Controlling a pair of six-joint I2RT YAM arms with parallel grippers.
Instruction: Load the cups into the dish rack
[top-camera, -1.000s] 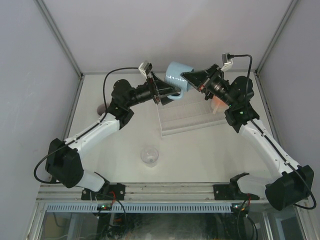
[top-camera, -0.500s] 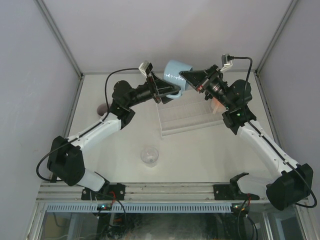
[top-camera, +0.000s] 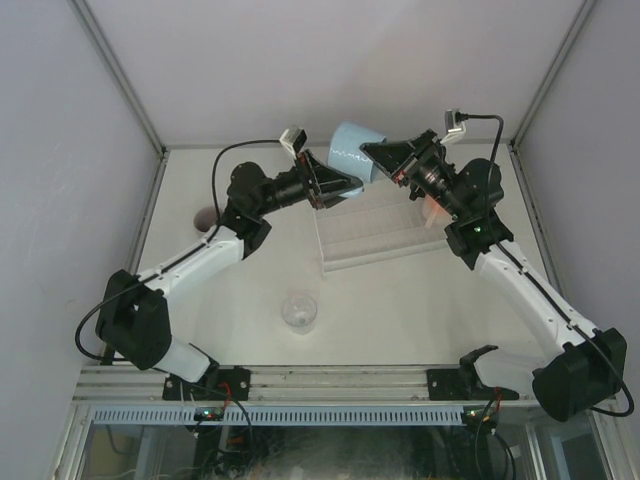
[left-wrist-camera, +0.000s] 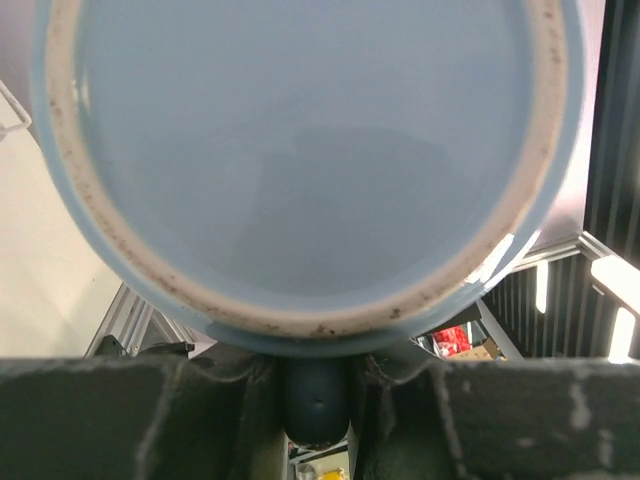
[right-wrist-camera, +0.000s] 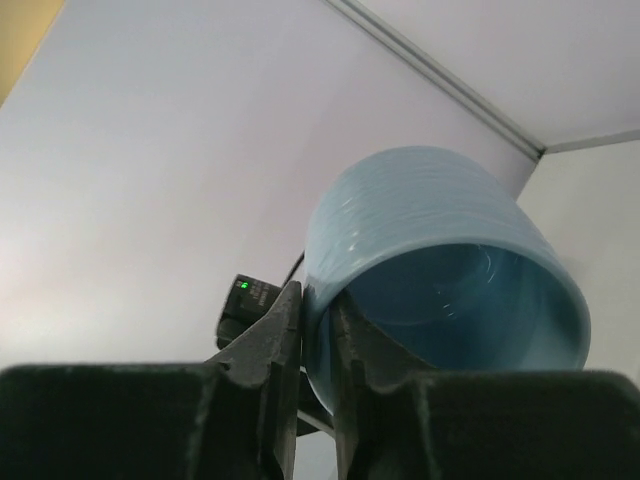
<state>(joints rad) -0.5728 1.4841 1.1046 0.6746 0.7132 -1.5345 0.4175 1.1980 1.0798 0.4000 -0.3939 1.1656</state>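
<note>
The light blue mug (top-camera: 350, 146) hangs in the air above the far end of the clear dish rack (top-camera: 372, 244), held between both arms. My left gripper (top-camera: 348, 185) is shut on the mug's handle (left-wrist-camera: 315, 395); the mug's base (left-wrist-camera: 300, 150) fills the left wrist view. My right gripper (top-camera: 368, 156) is shut on the mug's wall at the rim (right-wrist-camera: 318, 335), and the mug's opening (right-wrist-camera: 470, 300) faces that camera. A clear glass tumbler (top-camera: 299, 310) stands on the table near the front. The other cups are mostly hidden.
A peach-pink mug (top-camera: 437, 207) shows partly behind the right arm at the rack's right end. A mauve mug (top-camera: 204, 217) peeks out behind the left arm at the table's left edge. Pale walls enclose the table.
My left gripper has closed on the mug's handle, which sits between its fingers. The mug and the right gripper have barely moved.
</note>
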